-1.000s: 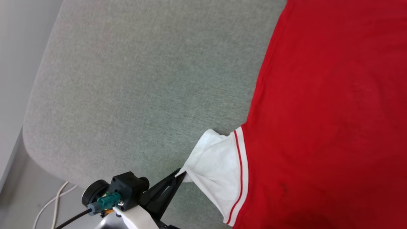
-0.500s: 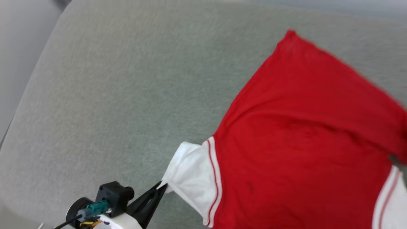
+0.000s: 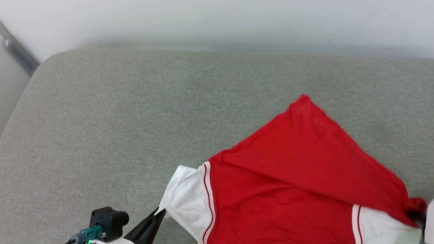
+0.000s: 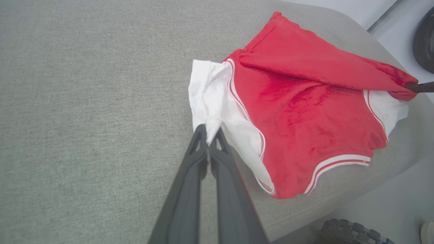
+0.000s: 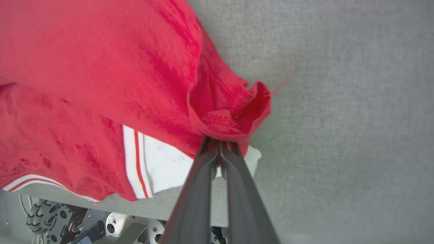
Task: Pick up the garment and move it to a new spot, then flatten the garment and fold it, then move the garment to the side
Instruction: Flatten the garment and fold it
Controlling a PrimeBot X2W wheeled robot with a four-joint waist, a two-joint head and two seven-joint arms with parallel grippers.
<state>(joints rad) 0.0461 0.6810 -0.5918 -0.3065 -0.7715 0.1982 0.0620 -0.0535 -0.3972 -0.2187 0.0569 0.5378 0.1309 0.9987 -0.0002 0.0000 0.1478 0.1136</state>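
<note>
The garment [image 3: 288, 189] is a red jersey with white short sleeves and red-white trim, lying on the grey cushion [image 3: 135, 118] with its far hem folded over toward me. My left gripper [image 3: 162, 212] is shut on the tip of the left white sleeve [image 3: 184, 200] at the bottom of the head view. In the left wrist view the same gripper [image 4: 210, 133] pinches that white sleeve [image 4: 210, 98]. My right gripper [image 5: 218, 144] is shut on a bunched red corner of the garment [image 5: 234, 112], above the other white sleeve [image 5: 162, 162].
A pale wall [image 3: 217, 20] runs behind the cushion. The cushion's front edge [image 4: 322, 217] drops to the floor, where a dark wheel [image 4: 352, 234] of my base shows. Bare grey cushion extends to the left and behind the garment.
The head camera has tilted up, so the wall and the cushion's back edge have come into view. The garment's far red edge is now folded over toward me; the left gripper still holds the sleeve.
</note>
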